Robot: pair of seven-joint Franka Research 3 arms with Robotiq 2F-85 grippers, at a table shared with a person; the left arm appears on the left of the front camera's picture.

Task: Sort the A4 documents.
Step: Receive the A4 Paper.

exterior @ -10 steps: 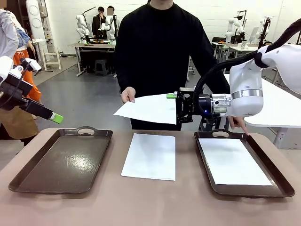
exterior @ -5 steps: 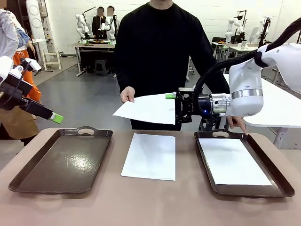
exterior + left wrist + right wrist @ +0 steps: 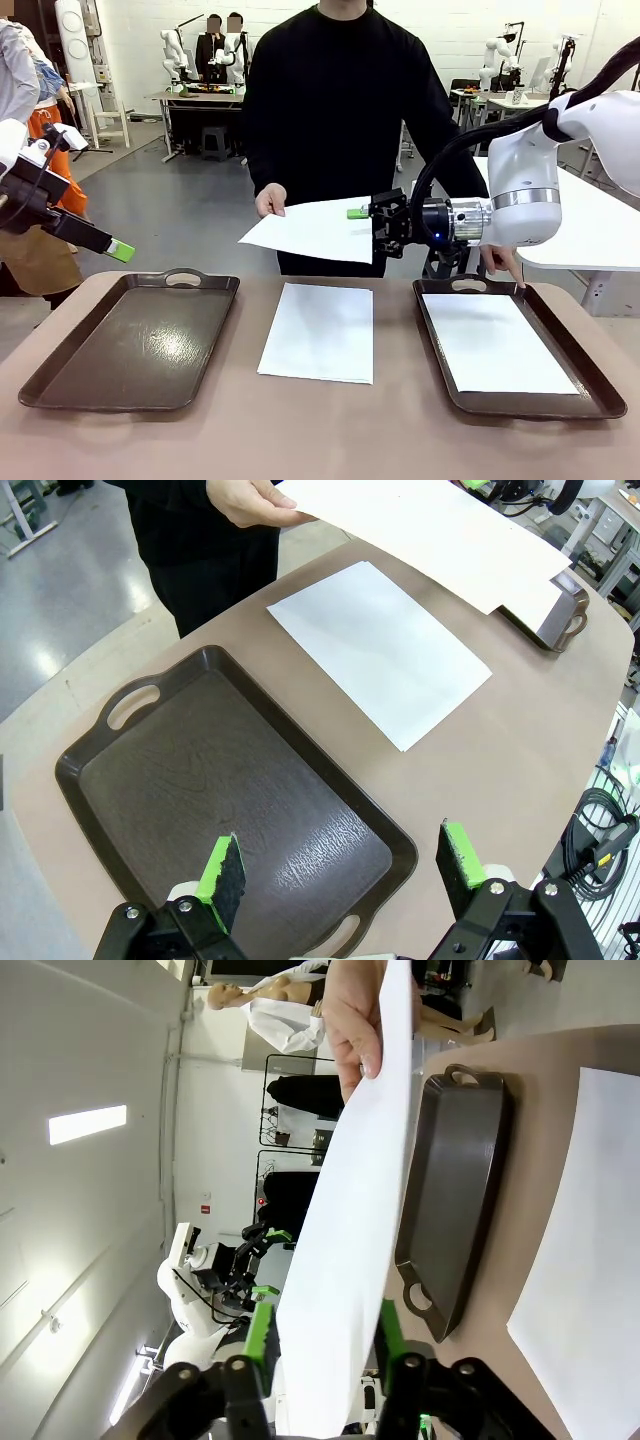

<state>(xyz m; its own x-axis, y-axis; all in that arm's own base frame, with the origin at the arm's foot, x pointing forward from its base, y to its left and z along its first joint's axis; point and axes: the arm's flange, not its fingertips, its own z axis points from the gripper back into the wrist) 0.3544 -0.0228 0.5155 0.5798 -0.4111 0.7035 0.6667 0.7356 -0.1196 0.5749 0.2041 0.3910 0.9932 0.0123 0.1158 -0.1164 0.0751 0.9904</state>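
the thin white a4 paper sheet (image 3: 310,232) runs lengthwise from the person's hand (image 3: 270,202) into the right gripper (image 3: 368,230), jaws half-spread astride its edge.

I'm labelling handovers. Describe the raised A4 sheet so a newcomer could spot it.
Above the table, before the person in black, one A4 sheet hangs in the air between the person's hand and the right gripper's fingers. The other two lie flat, on the table and in a tray.
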